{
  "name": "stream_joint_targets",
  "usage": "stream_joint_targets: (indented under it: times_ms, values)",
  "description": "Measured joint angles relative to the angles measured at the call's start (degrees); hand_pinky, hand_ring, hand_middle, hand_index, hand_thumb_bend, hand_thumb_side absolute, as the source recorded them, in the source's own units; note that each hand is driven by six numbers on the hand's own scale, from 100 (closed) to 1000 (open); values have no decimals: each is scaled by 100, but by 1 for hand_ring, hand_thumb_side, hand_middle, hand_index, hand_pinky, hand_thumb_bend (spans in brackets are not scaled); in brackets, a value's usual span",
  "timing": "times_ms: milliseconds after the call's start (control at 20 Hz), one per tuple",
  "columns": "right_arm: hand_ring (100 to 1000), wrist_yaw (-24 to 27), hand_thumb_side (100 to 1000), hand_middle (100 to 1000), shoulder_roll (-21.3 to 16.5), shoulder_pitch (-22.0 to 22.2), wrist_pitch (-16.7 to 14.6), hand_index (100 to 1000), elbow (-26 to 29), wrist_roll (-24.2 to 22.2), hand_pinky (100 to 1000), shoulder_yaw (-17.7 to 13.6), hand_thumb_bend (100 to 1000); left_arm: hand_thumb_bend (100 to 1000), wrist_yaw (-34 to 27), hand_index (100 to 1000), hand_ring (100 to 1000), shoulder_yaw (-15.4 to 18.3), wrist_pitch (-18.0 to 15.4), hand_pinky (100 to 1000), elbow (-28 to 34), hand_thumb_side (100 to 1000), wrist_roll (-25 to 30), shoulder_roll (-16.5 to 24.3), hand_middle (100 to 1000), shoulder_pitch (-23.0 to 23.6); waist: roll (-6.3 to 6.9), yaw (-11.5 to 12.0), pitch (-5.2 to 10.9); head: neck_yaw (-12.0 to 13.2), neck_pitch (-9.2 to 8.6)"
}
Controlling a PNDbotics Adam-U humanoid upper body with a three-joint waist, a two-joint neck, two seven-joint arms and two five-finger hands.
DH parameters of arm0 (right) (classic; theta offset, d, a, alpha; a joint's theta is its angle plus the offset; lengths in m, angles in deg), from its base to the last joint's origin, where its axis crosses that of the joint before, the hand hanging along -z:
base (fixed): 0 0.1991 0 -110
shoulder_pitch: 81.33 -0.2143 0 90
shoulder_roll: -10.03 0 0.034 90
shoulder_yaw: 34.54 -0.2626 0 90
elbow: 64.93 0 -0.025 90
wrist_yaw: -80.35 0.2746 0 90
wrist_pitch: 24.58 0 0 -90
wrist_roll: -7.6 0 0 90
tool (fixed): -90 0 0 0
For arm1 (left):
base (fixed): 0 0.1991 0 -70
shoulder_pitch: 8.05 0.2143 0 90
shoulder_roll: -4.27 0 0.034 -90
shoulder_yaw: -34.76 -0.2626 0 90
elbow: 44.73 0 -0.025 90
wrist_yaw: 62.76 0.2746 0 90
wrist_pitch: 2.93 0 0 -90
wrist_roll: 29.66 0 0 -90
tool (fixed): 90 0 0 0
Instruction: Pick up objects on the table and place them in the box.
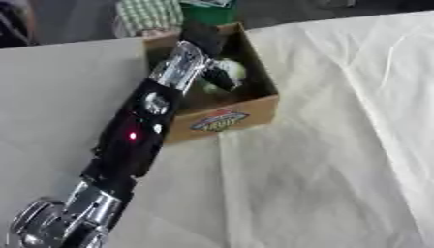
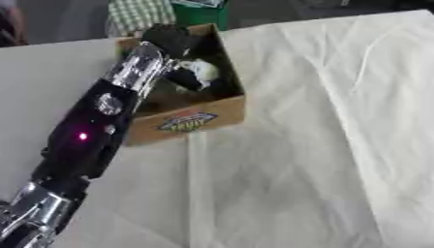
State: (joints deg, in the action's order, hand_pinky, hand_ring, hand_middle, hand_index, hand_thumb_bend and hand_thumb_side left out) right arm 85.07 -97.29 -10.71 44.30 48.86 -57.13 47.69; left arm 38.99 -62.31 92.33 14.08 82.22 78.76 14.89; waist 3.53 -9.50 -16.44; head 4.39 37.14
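Reaching from the table's (image 1: 339,184) near-left corner, the left hand (image 1: 206,41) hangs inside the cardboard box (image 1: 254,109) at the far edge, fingers apparently open beside a whitish-green object (image 1: 230,70), seemingly to drop it there.

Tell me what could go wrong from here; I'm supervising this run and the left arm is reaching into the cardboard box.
1. The left hand is over the cardboard box, fingers open beside a pale round object; if it lifts away without coming clear, the object may come back out.
2. The forearm crosses the box's near-left wall; pulling back low could drag or tip the box on the white cloth.
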Motion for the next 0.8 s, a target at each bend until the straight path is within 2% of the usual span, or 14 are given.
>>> stream_joint_targets:
  times_ms: [100, 200, 300, 400, 550, 800]
  values:
    - [672, 0, 563, 708, 0, 31, 2, 865, 0, 5, 820, -3, 100, 339, -152, 971, 822, 12, 129, 677, 339, 920, -410, 73, 781, 1, 3, 33, 2, -25, 1]
    - [672, -2, 563, 708, 0, 39, 5, 865, 0, 21, 819, -12, 100, 237, -553, 935, 784, 19, 259, 657, 761, 877, -763, 166, 740, 15, 5, 95, 14, -60, 4]
    - [672, -4, 563, 708, -3, 73, 2, 864, 0, 42, 818, -33, 100, 196, -1176, 905, 760, 32, 384, 648, 1237, 863, -1048, 304, 709, 79, 5, 154, 40, -105, 12]
    - [672, -9, 562, 708, -12, 85, -5, 864, 0, 55, 817, -38, 100, 113, -1891, 876, 740, 59, 528, 650, 1730, 846, -1291, 475, 680, 154, 5, 219, 62, -156, 29]
    - [671, -15, 562, 708, -30, 119, -14, 864, 0, 81, 817, -46, 100, 100, -3066, 833, 692, 145, 768, 637, 2450, 830, -1680, 779, 620, 287, 2, 299, 104, -228, 77]
    - [671, -20, 562, 708, -34, 137, 8, 863, 0, 110, 815, -71, 100, 100, -5128, 812, 664, 374, 1006, 633, 3409, 817, -2380, 1200, 599, 542, -46, 418, 143, -322, 153]
